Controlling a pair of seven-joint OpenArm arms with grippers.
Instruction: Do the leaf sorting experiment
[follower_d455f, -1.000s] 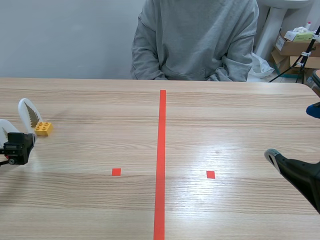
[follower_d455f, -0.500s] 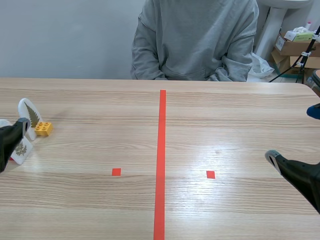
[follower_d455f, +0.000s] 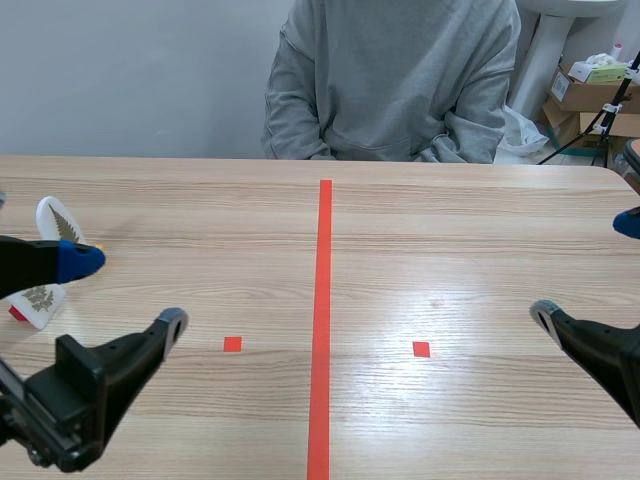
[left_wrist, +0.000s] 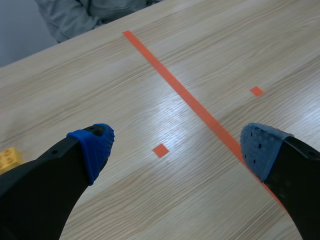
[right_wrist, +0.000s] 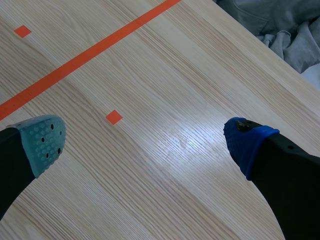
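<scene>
The left gripper (left_wrist: 177, 150) has its jaws spread wide with nothing between them, above the left half of the table (follower_d455f: 460, 240). The right gripper (right_wrist: 145, 145) is equally wide and empty, low over the right half. Two white cards sit at the table's left edge, just beyond the left gripper's blue pad: a fern card (follower_d455f: 58, 222) standing upright and a second leaf card (follower_d455f: 36, 300) nearer the robot (its leaf is too small to identify). A yellow brick (left_wrist: 9, 159) lies close by. A person in a grey sweatshirt (follower_d455f: 390, 80) sits across the table.
</scene>
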